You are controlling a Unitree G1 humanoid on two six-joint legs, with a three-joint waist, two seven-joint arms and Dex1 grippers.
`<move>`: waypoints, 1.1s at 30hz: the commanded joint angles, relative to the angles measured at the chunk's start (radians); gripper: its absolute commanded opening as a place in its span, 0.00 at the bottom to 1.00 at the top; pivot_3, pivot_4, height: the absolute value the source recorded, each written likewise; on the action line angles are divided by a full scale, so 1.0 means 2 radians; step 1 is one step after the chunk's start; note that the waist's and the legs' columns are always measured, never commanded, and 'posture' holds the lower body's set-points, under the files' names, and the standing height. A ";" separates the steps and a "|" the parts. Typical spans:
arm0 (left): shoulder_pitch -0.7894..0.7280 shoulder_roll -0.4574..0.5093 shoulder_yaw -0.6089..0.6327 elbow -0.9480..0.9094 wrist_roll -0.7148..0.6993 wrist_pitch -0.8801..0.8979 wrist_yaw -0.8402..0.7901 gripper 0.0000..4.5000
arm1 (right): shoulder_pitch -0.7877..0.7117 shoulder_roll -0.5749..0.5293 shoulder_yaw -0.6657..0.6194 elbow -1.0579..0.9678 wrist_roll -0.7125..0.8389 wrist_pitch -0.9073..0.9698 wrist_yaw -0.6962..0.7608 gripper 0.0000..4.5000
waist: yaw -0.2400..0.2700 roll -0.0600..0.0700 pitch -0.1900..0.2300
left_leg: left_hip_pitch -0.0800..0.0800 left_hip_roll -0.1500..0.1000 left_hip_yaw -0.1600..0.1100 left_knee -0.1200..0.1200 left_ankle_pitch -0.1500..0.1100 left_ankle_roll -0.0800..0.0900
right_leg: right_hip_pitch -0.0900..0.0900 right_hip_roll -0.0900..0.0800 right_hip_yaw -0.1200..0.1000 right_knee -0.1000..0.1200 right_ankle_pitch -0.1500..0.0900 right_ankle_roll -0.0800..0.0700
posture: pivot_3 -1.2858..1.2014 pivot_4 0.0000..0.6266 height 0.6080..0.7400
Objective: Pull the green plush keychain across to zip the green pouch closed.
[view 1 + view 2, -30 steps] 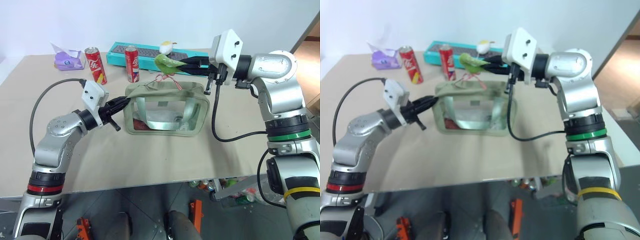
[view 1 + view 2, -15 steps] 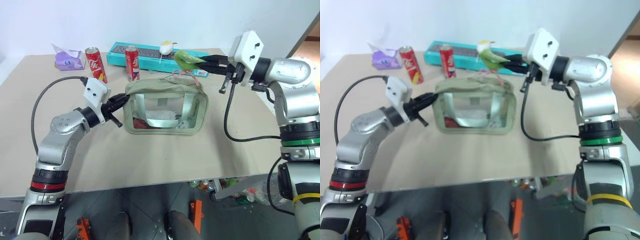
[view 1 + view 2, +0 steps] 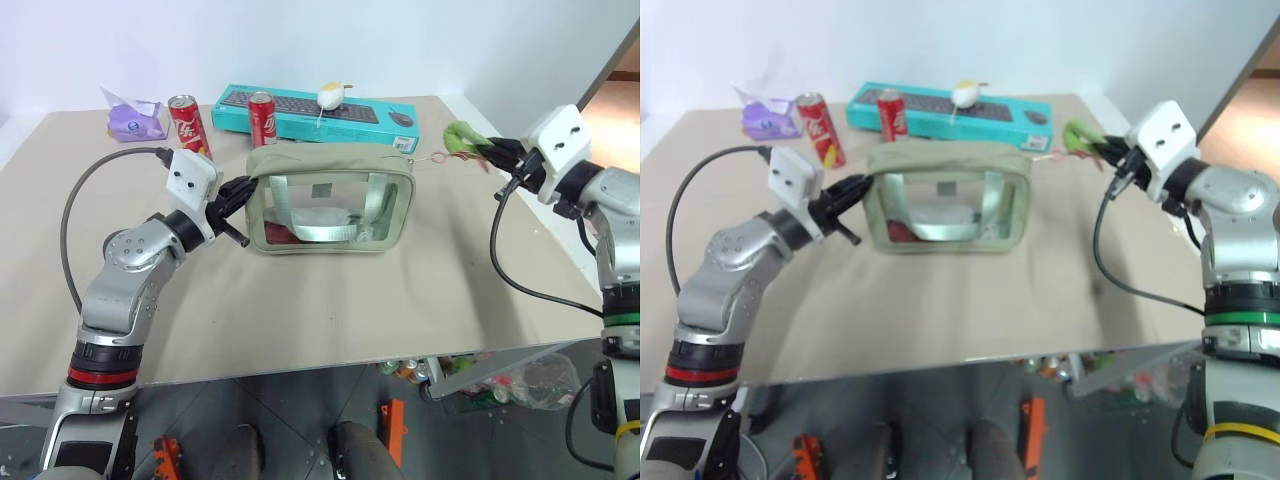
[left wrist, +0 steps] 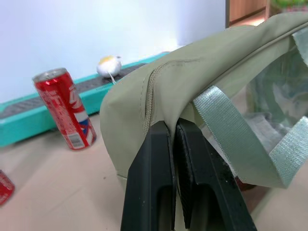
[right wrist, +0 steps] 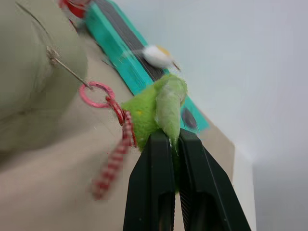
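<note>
The green pouch (image 3: 330, 200) stood mid-worktop (image 3: 300, 310), its left end pinched in the left gripper (image 3: 243, 190) jaws. At 3 o'clock, right gripper (image 3: 492, 152) jaws clamped the green plush keychain (image 3: 462, 137). Toward 12 o'clock: teal keyboard box (image 3: 300, 112), two red cans (image 3: 187, 125).

A lab or test room; a plain tan table (image 3: 300, 310) against a bare white wall (image 3: 300, 40); staged cola cans (image 3: 187, 122); a boxed keyboard (image 3: 300, 105).
</note>
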 commanded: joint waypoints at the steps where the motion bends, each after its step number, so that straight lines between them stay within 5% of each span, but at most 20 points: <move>1: 0.002 0.002 0.023 -0.012 0.013 -0.009 0.022 0.00 | 0.025 0.003 -0.034 -0.026 -0.003 0.024 -0.052 0.01 | -0.001 0.000 0.000 | 0.000 0.000 0.000 0.000 0.000 0.000 | 0.000 0.000 0.000 0.000 0.000 0.000 | 0.52 0.24 1.00; 10: 0.004 -0.020 0.015 -0.024 0.029 -0.009 0.044 0.00 | 0.153 0.114 -0.003 -0.108 -0.014 0.091 -0.136 0.01 | 0.000 0.000 0.000 | 0.000 0.000 0.000 0.000 0.000 0.000 | 0.000 0.000 0.000 0.000 0.000 0.001 | 0.52 0.24 1.00; 23: 0.018 -0.031 0.003 -0.041 0.024 0.024 0.039 0.00 | 0.167 0.189 0.020 -0.148 -0.011 0.114 -0.150 0.01 | -0.001 0.000 0.000 | 0.002 0.000 0.000 0.000 0.000 0.000 | 0.002 0.000 0.001 0.000 0.001 0.001 | 0.52 0.24 1.00; 25: 0.020 -0.034 0.010 -0.042 0.009 0.045 0.037 0.00 | 0.168 0.181 0.013 -0.153 -0.008 0.110 -0.143 0.16 | -0.001 0.000 0.000 | 0.002 0.000 0.000 0.001 0.000 0.000 | 0.002 0.000 0.001 0.000 0.001 0.001 | 0.52 0.24 1.00; 33: 0.011 -0.024 0.041 -0.033 -0.028 0.074 0.024 0.63 | 0.176 0.130 -0.037 -0.186 0.020 0.116 -0.116 0.78 | 0.000 0.000 0.000 | 0.002 0.000 0.000 0.001 0.000 0.000 | 0.002 0.000 0.001 0.000 0.001 0.001 | 0.52 0.24 1.00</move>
